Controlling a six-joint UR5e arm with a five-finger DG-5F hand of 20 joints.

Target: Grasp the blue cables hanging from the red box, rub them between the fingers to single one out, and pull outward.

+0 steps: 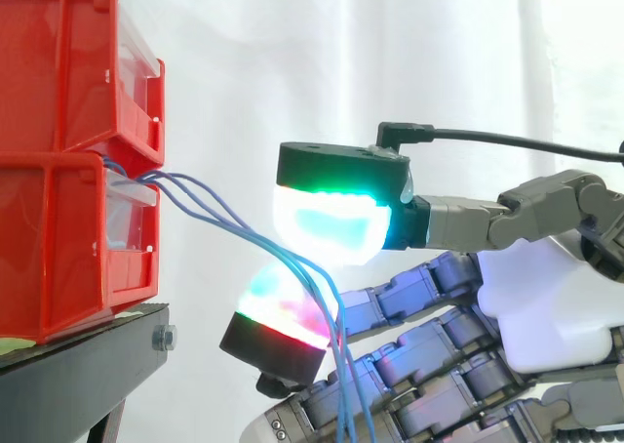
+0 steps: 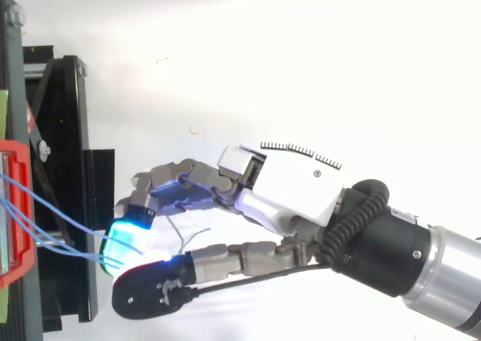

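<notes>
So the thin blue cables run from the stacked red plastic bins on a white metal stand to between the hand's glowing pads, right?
Not quite: the metal stand is black, not white, as the side view shows. The rest holds: the thin blue cables run from the stacked red plastic bins to between the glowing pads of the hand.

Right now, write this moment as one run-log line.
hand: fingers pinching thin blue cables | cables: slack from red plastic box

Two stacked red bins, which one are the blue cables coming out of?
The lower red bin: the blue cables emerge at its top front edge, just beneath the upper red bin, then run down between the glowing pads of the hand.
</notes>
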